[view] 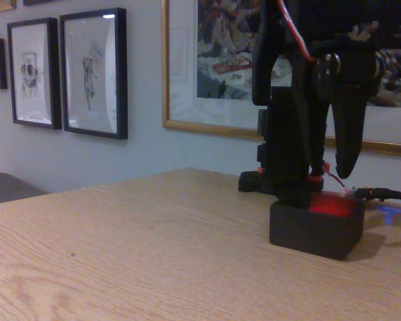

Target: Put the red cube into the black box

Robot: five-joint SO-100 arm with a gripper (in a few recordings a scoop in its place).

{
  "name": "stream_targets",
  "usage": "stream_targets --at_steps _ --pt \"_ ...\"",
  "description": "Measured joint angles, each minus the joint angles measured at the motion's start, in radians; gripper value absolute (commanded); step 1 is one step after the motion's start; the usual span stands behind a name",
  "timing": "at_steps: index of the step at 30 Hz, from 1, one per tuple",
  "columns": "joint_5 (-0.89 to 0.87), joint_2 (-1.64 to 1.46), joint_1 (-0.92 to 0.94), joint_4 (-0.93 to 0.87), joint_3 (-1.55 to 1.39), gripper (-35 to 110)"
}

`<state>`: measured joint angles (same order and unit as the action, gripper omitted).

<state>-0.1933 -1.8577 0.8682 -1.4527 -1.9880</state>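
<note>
The black box (314,234) stands on the wooden table at the right of the fixed view. The red cube (329,204) shows just above the box's rim, lying inside the open top. My black gripper (319,186) hangs right over the box and is open. Its left finger (293,190) reaches down to the box's left rim, beside the cube. The pointed right finger (346,150) is swung out and up, its tip above the box's right edge. I cannot tell whether the left finger touches the cube.
My arm's black base (257,180) with orange parts stands just behind the box. Cables and a blue light (387,212) lie to the right. Framed pictures (93,70) hang on the wall behind. Bare wooden tabletop (134,254) stretches to the left and front.
</note>
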Motion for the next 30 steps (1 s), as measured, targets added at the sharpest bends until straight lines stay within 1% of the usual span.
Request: stream_targets --at_steps 5,9,12,17,19,25,27,30 --pt "-0.008 -0.009 -0.046 0.026 -0.037 24" --pt "-0.028 -0.009 -0.101 0.025 -0.034 21" --pt "-0.020 -0.041 -0.198 -0.029 0.021 17" --pt "-0.006 -0.190 -0.456 -0.031 0.072 12" --pt "0.008 -0.264 -0.565 -0.005 0.023 12" --pt "-0.008 -0.548 -0.802 0.106 -0.256 9" --pt "-0.011 -0.630 -0.845 0.129 -0.311 8" --pt "-0.003 -0.658 -0.879 0.190 -0.390 8"
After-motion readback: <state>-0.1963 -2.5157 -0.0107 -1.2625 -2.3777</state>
